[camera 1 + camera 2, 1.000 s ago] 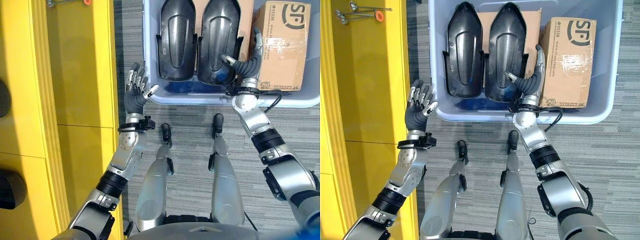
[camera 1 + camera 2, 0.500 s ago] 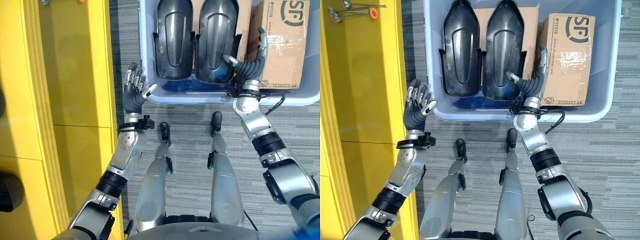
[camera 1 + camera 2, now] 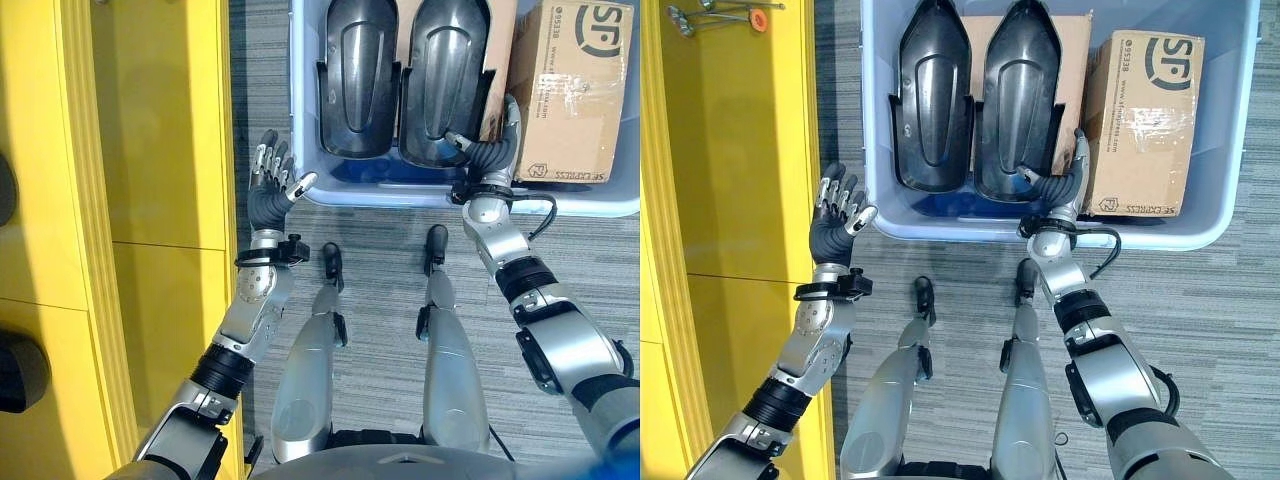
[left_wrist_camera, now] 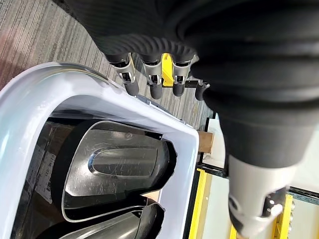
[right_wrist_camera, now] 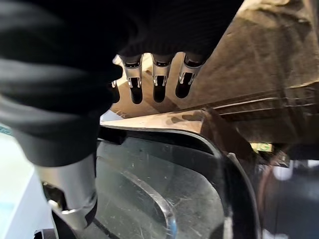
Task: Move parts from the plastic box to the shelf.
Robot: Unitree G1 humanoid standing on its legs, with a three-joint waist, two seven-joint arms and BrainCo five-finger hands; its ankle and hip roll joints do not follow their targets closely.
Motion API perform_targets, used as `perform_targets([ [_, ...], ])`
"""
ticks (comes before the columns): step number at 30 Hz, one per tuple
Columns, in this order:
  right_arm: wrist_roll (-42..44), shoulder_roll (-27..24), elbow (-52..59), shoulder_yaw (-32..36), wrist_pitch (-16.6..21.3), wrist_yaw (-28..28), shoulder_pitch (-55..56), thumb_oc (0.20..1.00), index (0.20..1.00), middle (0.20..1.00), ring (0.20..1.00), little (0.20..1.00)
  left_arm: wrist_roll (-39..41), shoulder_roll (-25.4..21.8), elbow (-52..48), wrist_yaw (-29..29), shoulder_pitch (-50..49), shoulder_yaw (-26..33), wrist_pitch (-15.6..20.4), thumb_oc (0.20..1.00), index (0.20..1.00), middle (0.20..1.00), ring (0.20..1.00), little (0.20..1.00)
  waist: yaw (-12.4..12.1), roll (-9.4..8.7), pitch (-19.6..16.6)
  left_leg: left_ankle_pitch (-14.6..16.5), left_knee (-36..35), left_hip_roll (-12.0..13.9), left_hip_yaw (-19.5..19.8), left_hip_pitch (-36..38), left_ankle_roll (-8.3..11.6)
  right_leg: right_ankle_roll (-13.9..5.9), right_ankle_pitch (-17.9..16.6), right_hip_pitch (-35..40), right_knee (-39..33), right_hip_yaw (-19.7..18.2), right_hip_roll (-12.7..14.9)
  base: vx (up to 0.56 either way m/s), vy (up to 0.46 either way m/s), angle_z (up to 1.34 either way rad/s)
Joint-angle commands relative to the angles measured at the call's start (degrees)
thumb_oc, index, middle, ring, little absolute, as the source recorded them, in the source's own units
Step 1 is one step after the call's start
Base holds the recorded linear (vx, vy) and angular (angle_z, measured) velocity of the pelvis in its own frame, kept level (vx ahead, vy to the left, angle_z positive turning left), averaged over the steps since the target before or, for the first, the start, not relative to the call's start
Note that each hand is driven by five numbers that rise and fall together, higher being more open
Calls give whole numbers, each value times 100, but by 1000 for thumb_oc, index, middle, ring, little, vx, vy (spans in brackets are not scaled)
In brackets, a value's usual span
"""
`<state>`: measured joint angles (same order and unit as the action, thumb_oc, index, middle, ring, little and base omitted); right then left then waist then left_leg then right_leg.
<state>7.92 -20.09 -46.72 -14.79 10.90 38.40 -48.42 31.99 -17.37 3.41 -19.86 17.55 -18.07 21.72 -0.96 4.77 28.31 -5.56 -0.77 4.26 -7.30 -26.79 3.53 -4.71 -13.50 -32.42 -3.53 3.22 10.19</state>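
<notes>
The plastic box (image 3: 1230, 215) sits on the carpeted floor (image 3: 1240, 330) ahead of the robot, holding two black moulded parts side by side, a cardboard box beneath them and a sealed cardboard box (image 3: 1140, 125) at the right. The right robot hand (image 3: 1065, 185) is inside the plastic box at the near end of the right-hand black part (image 3: 1018, 100), thumb over the part's near rim and fingers reaching up the gap between the part and the cardboard box; its fingers look spread and only loosely bent, not clamped on anything. The left robot hand (image 3: 835, 215) is raised just outside the box's left wall, fingers straight and splayed, holding nothing, next to the yellow shelf (image 3: 730, 200). To grasp well, the right robot hand probably needs its fingers seated fully behind the part's side wall before closing, so the smooth shell does not slip. The left black part (image 3: 933, 100) lies untouched.
</notes>
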Motion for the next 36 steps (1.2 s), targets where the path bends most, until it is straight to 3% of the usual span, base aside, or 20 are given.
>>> perform_targets([
  [1,291,78,-281,15,205,29,-338,1000,1000,1000,1000,1000,-27,-316,-668,138,-188,-29,374,1000,1000,1000,1000,1000,-108,17,-164,242,372,294,183,-145,214,-508,677,300,785,-18,456,0,0,0],
  [12,650,-262,-1629,-174,58,-39,-1102,1000,1000,1000,1000,1000,107,-446,-767,194,-167,-183,388,1000,1000,1000,1000,1000,-278,45,-98,233,366,278,218,-192,212,-528,694,303,813,76,460,6,8,2],
  [20,240,-376,-2225,-588,-226,-43,-1435,1000,1000,1000,1000,1000,130,-466,-791,190,-81,-297,354,1000,1000,1000,1000,1000,-370,24,-79,240,409,243,290,-255,194,-538,707,340,820,132,461,14,11,5],
  [21,163,-353,-2271,-610,-263,-49,-1425,564,564,564,564,564,131,-465,-802,197,-79,-293,352,1000,1000,1000,1000,1000,-379,19,-74,251,424,240,297,-262,194,-538,714,337,827,140,461,0,0,0],
  [23,163,-352,-2272,-610,-262,-49,-1425,542,542,542,542,542,131,-465,-802,197,-79,-293,352,1000,1000,1000,1000,1000,-379,19,-75,252,425,240,297,-263,194,-538,714,337,828,141,461,0,0,0],
  [24,118,-330,-2313,-636,-292,-42,-1436,335,335,335,335,335,142,-469,-808,199,-105,-282,355,1000,1000,1000,1000,1000,-380,17,-75,253,426,238,306,-270,191,-534,717,339,833,144,461,0,0,0],
  [25,43,-304,-2327,-651,-317,-13,-1439,200,200,200,200,200,136,-486,-806,176,-115,-268,359,1000,1000,1000,1000,1000,-364,6,-67,249,433,237,308,-281,191,-531,719,333,840,144,459,0,0,0],
  [36,-146,-222,-2404,-707,-401,75,-1427,200,200,200,200,200,107,-501,-823,128,-128,-235,383,1000,1000,1000,1000,1000,-350,-11,-61,262,451,242,313,-266,184,-517,735,338,854,138,450,0,0,0],
])
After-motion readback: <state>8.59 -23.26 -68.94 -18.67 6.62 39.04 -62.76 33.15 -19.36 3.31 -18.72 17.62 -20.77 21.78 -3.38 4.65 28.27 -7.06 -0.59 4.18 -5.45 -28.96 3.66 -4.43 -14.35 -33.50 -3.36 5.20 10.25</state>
